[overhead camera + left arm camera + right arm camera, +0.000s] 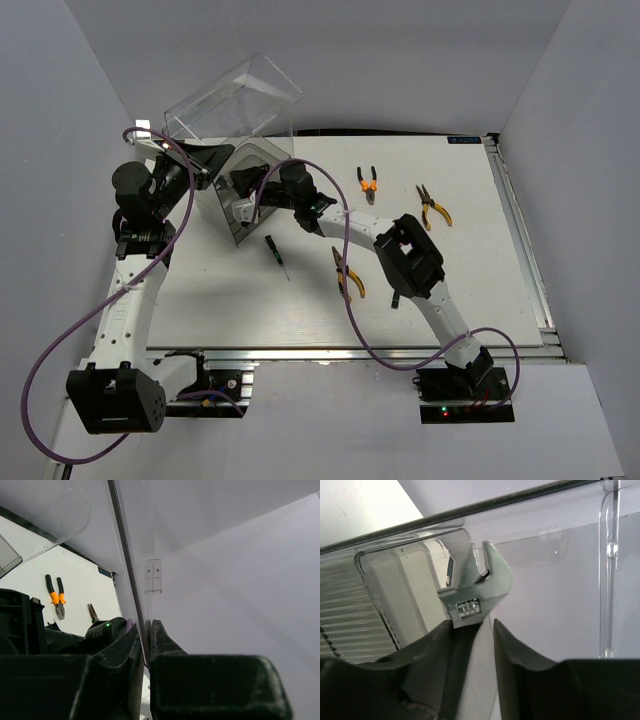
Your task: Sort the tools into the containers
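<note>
Tools lie about on the table [470,300], and both grippers are busy at the clear cabinet [235,105], which sits at ten o'clock with its see-through top tipped up. On the left, the left gripper [148,627] is pinched tight on a thin clear wall of the cabinet, and its two black fingers [170,647] press on either side of the wall's dark edge. Next along, the right gripper [472,625] is pushed into the open front of the cabinet. It is opening around the handle of the silver wrench [480,587], whose head sticks up past the fingertips, right by a clear inner wall. A thin screwdriver [275,250] lies flat at nine o'clock from the table's middle, near the cabinet but not touching it. The middle pliers [348,275] lie partly under the right arm [410,265]. The orange pliers [368,183] lie at twelve o'clock and the last pliers [434,207] at two o'clock, well apart from the cabinet
</note>
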You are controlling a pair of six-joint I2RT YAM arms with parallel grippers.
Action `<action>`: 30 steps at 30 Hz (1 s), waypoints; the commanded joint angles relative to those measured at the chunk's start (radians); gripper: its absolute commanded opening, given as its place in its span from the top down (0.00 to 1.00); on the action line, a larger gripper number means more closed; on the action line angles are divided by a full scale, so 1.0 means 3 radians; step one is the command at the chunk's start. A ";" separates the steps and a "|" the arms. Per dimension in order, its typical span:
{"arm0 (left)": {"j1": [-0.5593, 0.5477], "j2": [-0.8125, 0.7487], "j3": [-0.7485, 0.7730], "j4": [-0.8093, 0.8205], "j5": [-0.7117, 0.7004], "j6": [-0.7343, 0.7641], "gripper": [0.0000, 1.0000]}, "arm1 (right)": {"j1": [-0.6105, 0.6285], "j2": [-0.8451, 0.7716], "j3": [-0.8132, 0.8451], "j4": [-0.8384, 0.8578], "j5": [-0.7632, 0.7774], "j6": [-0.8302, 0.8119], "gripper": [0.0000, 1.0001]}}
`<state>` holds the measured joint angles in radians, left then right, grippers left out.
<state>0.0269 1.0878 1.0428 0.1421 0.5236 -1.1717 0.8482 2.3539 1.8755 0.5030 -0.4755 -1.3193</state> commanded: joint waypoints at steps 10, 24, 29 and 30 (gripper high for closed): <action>0.0008 -0.0134 0.0124 0.0227 -0.0012 0.0040 0.85 | -0.0061 -0.0191 0.0022 0.0425 -0.0092 -0.0005 0.35; 0.0008 -0.0256 -0.0111 -0.0136 -0.0042 0.0326 0.85 | -0.0347 -0.2159 -0.1623 -0.1364 -0.1018 0.0312 0.36; 0.0008 -0.0313 -0.0173 -0.0747 -0.0160 0.0434 0.70 | -0.0465 -0.2645 -0.2421 -0.1405 -0.0880 0.0731 0.34; 0.0008 -0.0307 -0.0168 -0.0866 -0.0185 0.0429 0.67 | -0.0516 -0.2682 -0.2452 -0.1416 -0.0869 0.0828 0.31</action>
<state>0.0242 1.0328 0.9916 -0.0036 0.5087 -1.0779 0.7124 1.5455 1.2095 0.1905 -0.7269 -1.1732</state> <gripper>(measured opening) 0.312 0.670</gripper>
